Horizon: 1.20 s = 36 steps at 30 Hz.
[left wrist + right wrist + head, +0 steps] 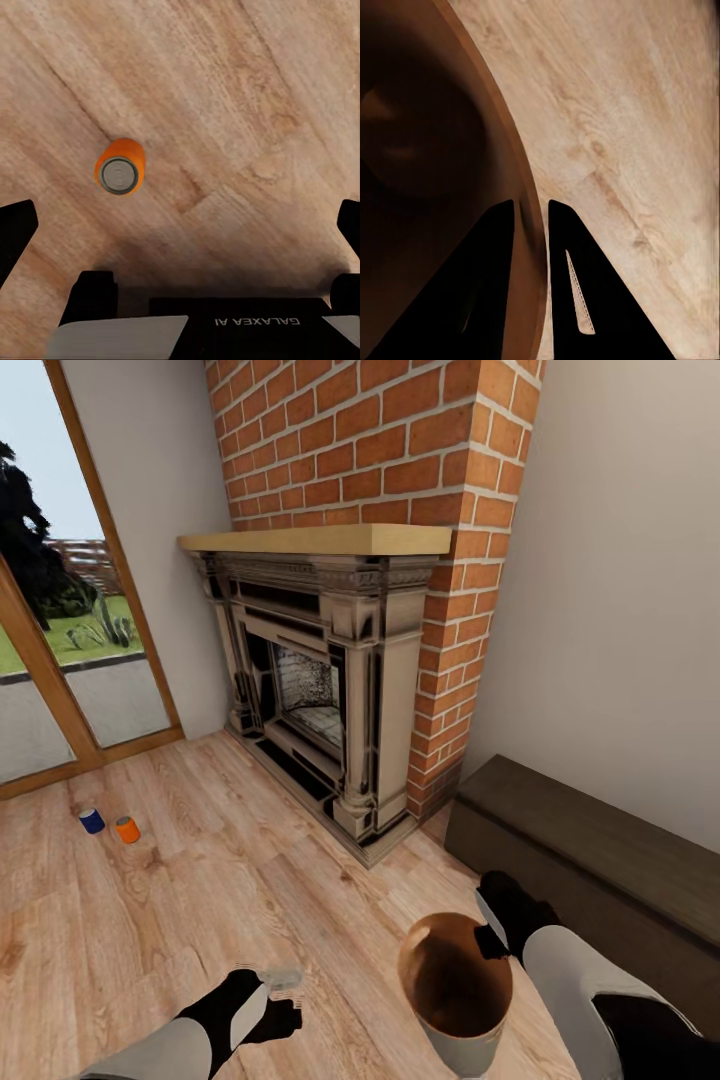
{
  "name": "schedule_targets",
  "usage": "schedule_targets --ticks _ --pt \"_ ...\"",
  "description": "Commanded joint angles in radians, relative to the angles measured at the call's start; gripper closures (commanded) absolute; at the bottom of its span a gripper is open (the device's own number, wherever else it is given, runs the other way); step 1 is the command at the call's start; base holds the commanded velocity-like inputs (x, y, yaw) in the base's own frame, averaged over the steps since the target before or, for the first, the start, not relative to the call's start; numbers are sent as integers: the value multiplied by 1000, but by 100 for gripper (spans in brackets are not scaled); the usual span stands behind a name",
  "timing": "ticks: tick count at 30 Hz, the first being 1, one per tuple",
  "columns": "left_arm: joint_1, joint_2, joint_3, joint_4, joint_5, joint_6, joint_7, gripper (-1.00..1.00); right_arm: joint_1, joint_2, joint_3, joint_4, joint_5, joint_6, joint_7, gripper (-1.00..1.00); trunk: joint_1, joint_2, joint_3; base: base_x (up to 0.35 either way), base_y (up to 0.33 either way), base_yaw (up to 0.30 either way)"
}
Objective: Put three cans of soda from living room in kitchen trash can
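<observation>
1. Red brick column [400, 470] is rising up the middle, running to the top of the head view.
2. Ornate dark-and-cream fireplace [320, 690] is standing against it, carrying a pale wood mantel shelf [320, 540].
3. Warm wood plank floor [200, 880] is spreading across the foreground.
4. Long dark brown bench [600, 860] is sitting along the plain pale wall [620, 610] at right.
5. Wood-framed glass doors [60, 640] are showing daylight, grass and paving at left.
</observation>
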Motion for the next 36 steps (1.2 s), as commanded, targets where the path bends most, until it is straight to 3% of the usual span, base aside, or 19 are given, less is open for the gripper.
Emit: schedule_targets --ticks 1,6,21,27,31,36 --pt "30 3 0 0 1 0 -1 -100 -82 40 0 -1 -239 68 -59 100 0 0 0 0 0 0" --pt "34 7 0 -1 -1 -9 -3 -100 -96 68 2 -1 -240 68 -105 100 0 0 0 0 0 0" --pt "35 8 0 -10 1 -15 -2 -100 -110 73 5 0 -240 68 -118 100 0 0 0 0 0 0" --pt "35 38 2 -11 5 -17 -8 -100 -110 73 6 -1 -240 68 -118 100 0 0 0 0 0 0" --pt "35 65 3 -11 6 -14 -57 -100 -110 74 9 -4 -239 68 -118 100 0 0 0 0 0 0" --pt "35 101 2 -7 3 -10 -184 -100 -131 82 12 -9 -243 68 -118 100 0 0 0 0 0 0"
